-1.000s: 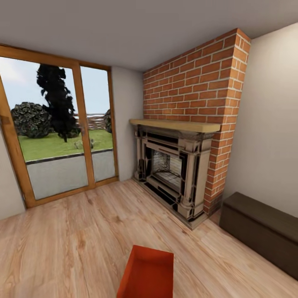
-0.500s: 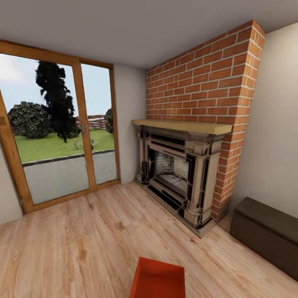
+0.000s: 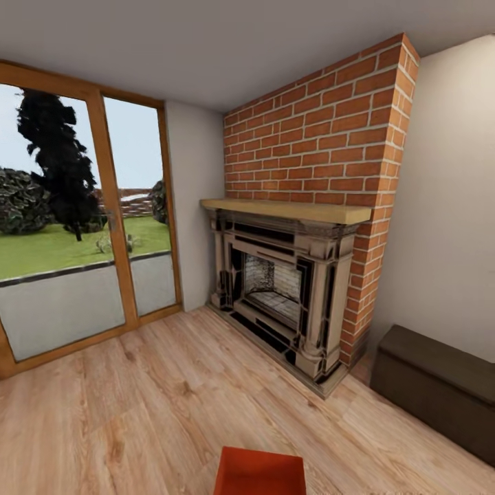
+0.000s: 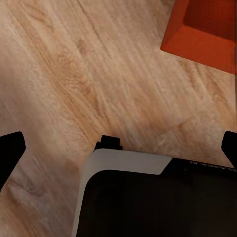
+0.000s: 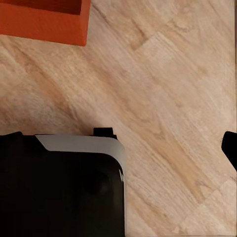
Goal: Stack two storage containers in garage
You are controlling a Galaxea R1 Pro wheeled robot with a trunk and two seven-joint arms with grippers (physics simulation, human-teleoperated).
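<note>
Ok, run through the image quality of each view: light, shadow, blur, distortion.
Head view: even daylight, wide-angle lean in the fireplace and window frame, bin cut off by the frame edge. Left wrist view: soft, slightly blurred floor, faint shadow patch near the bin. Right wrist view: flat light, no glare, blurred wood grain, bin edge sharp.

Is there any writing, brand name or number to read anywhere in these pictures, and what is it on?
One text: small pale letters on the black robot body in the left wrist view, too blurred to read.
No writing on the orange-red plastic bin, red brick fireplace or dark low cabinet.
</note>
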